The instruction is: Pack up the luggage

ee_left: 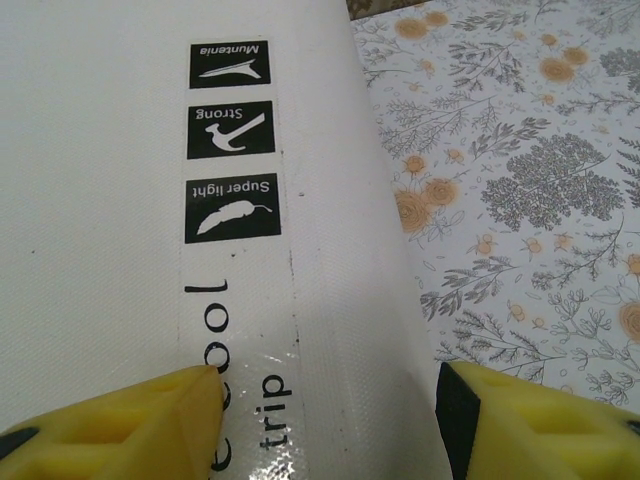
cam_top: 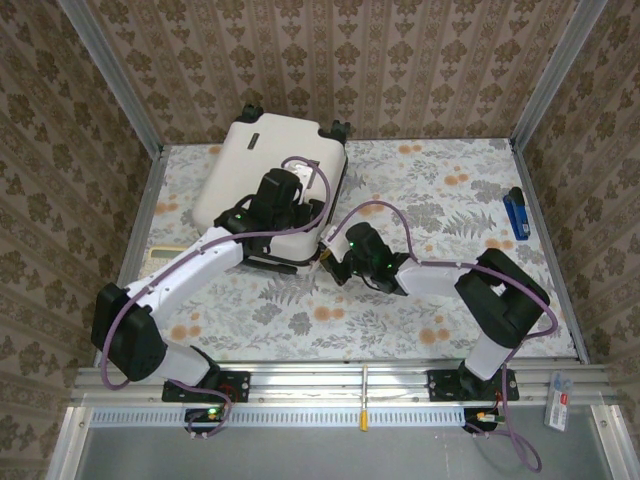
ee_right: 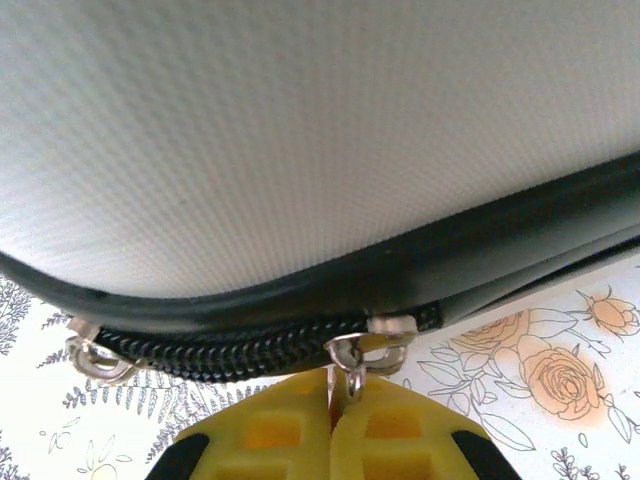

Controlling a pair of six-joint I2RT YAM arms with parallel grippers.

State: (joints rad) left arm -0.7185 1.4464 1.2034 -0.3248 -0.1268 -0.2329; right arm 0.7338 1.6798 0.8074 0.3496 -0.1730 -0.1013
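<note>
The cream-white luggage (cam_top: pixel 270 170) lies flat at the table's back left, wheels toward the wall. My left gripper (ee_left: pixel 330 420) is open over its shell (ee_left: pixel 100 200); one yellow finger rests on the printed lettering, the other hangs past the shell's edge above the tablecloth. My right gripper (ee_right: pixel 332 385) sits at the luggage's near right corner (cam_top: pixel 325 255), shut on the silver zipper pull (ee_right: pixel 352 372) of the black zipper (ee_right: pixel 220 350). A second slider (ee_right: pixel 95 358) shows further left along the zipper. The seam to the right of the held slider gapes slightly.
A blue object (cam_top: pixel 515 213) lies by the right wall. A small white and red item (cam_top: pixel 560 400) rests on the rail at the front right. The floral tablecloth (cam_top: pixel 420 290) stretches across the middle and right of the table.
</note>
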